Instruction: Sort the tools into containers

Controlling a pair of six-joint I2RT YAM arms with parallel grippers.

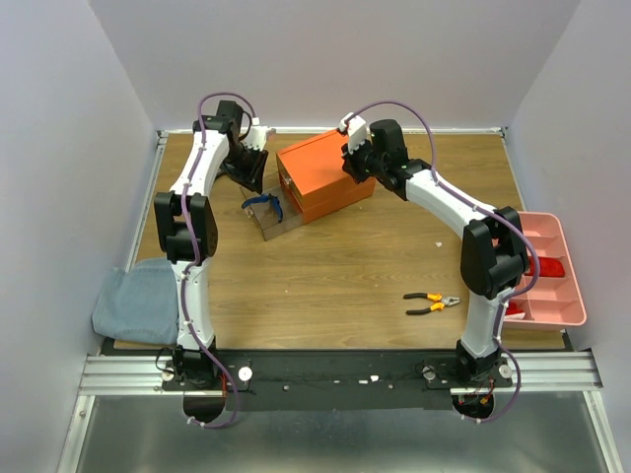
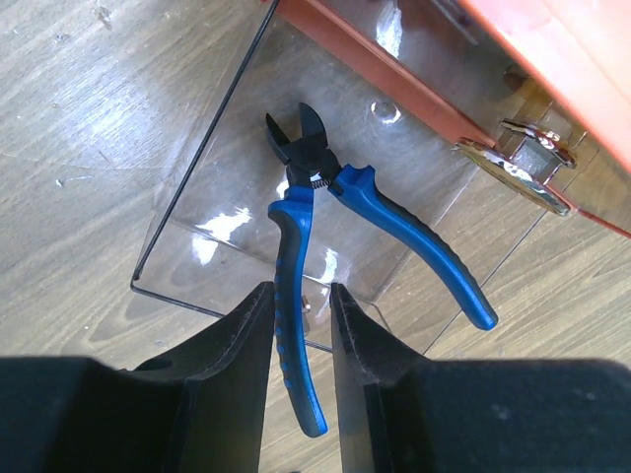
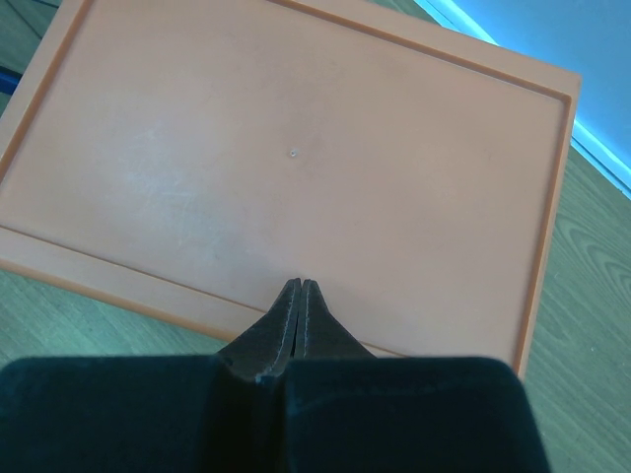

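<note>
Here the left gripper (image 2: 301,292) is hanging over the clear drawer (image 2: 222,148), which is jutting out of the orange box (image 1: 317,164) near the middle of the table's far edge. Its fingers are standing apart above one handle of the blue-handled pliers (image 2: 394,222), not pinching it. The pliers are lying in the drawer, with that handle reaching out past the drawer's front wall. The right gripper (image 3: 299,286) is sitting clenched and empty over the box lid; I cannot tell whether it is touching.

The risk is lying in the overhang. If the left arm is rising at a slant, a finger could be catching the handle and tipping the pliers out. Pushing the drawer in could be jamming the handle against the box. Without the right gripper bracing it, the box might be sliding too.

The orange-handled pliers (image 1: 431,304) are waiting toward the near right corner, well apart from the pink tray (image 1: 573,281) at the right edge.
</note>
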